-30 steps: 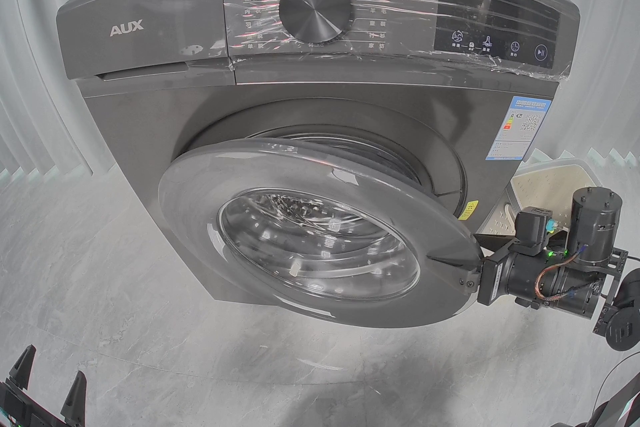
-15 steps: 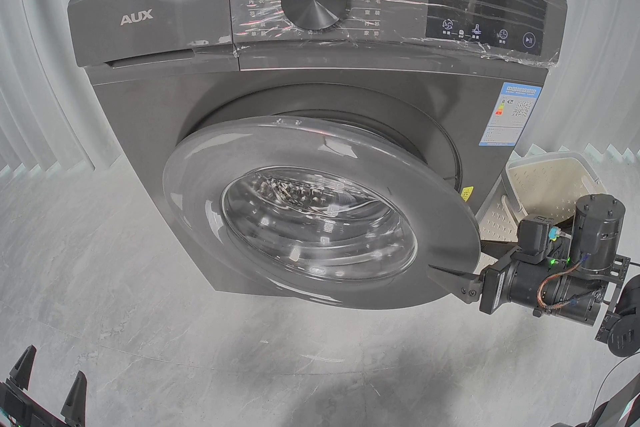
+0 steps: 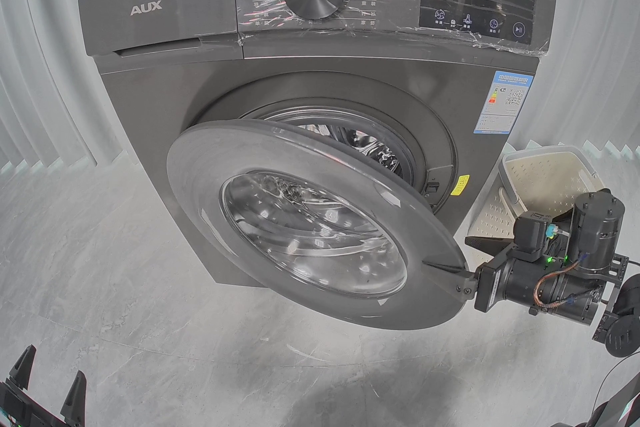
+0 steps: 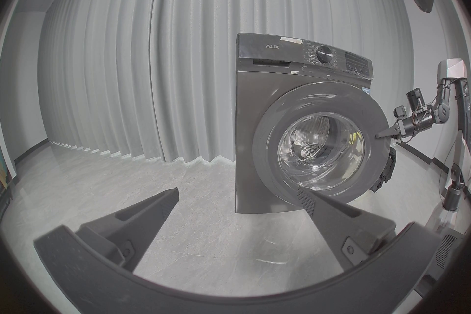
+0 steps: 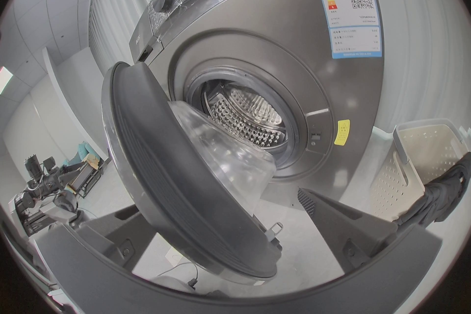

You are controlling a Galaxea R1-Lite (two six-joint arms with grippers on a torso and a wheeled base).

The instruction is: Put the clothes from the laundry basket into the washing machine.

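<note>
The grey washing machine stands in front of me with its round door swung partly open, showing the steel drum. My right gripper is at the door's right rim, open, with the door's edge between its fingers. To the right of the machine stands the white laundry basket, and a dark garment hangs over its rim. My left gripper is low at the near left, far from the machine, open with nothing between its fingers.
Pale curtains hang behind and beside the machine. The floor is bare grey tile in front of the door. The basket sits close against the machine's right side.
The door has swung further open with my right gripper at its rim, so the drum opening now shows. The head view has shifted slightly. The left gripper has stayed put.
</note>
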